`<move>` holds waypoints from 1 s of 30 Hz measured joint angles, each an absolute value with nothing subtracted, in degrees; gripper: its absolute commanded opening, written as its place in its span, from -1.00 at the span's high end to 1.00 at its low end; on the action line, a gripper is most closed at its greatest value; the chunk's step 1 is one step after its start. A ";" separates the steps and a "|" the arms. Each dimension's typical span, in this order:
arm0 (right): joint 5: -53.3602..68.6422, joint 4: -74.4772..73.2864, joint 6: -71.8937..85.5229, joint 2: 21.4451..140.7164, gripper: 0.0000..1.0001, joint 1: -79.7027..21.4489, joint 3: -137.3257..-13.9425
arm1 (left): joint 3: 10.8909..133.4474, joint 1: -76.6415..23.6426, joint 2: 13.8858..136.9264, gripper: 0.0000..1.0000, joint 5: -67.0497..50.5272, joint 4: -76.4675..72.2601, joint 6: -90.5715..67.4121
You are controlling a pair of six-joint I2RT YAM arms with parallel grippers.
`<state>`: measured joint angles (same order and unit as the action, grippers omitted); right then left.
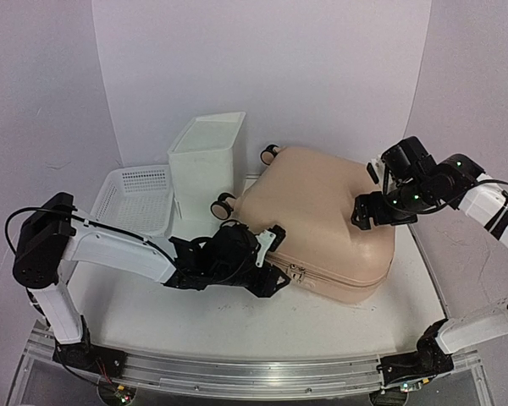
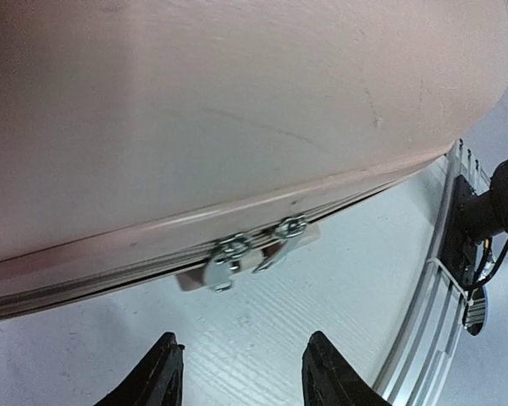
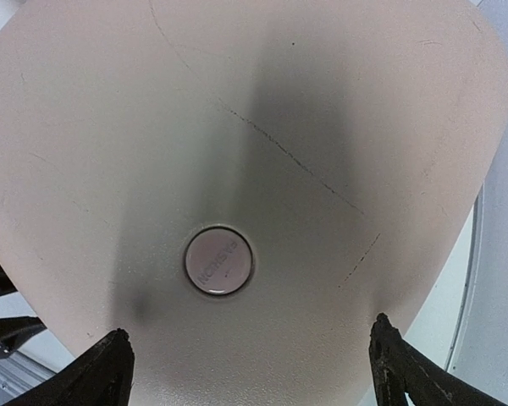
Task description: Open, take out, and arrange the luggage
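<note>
The peach-pink luggage (image 1: pixel 322 211) lies flat on the white table, zipped shut, with its wheels toward the back left. Two metal zipper pulls (image 2: pixel 254 254) hang side by side from the seam on its near side. My left gripper (image 1: pixel 278 275) hovers low above the table just in front of those pulls. In the left wrist view, the left gripper (image 2: pixel 243 338) is open, with only bare table between its fingers. My right gripper (image 1: pixel 361 211) hovers over the shell's right part. The right wrist view shows the right gripper (image 3: pixel 249 328) open wide, close above the shell (image 3: pixel 254 127), near a round badge (image 3: pixel 218 260).
A white drawer box (image 1: pixel 205 161) stands behind the suitcase's left end, with a white mesh basket (image 1: pixel 135 196) to its left. Caster wheels (image 1: pixel 223 205) stick out toward the box. An aluminium rail (image 1: pixel 237 372) runs along the table's near edge.
</note>
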<state>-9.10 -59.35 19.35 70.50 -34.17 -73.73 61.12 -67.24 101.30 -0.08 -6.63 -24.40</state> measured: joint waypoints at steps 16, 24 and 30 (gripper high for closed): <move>-8.12 -59.40 19.57 70.50 -0.91 -34.17 -74.19 | 68.51 -72.01 109.12 0.51 14.20 -7.55 -25.63; -7.92 -59.35 19.75 70.50 -0.91 -34.17 -74.19 | 71.48 -73.45 111.46 0.65 21.43 -5.93 -23.73; -7.75 -59.33 20.21 70.48 -0.91 -34.17 -74.19 | 74.67 -74.65 113.10 0.37 24.82 -2.31 -23.83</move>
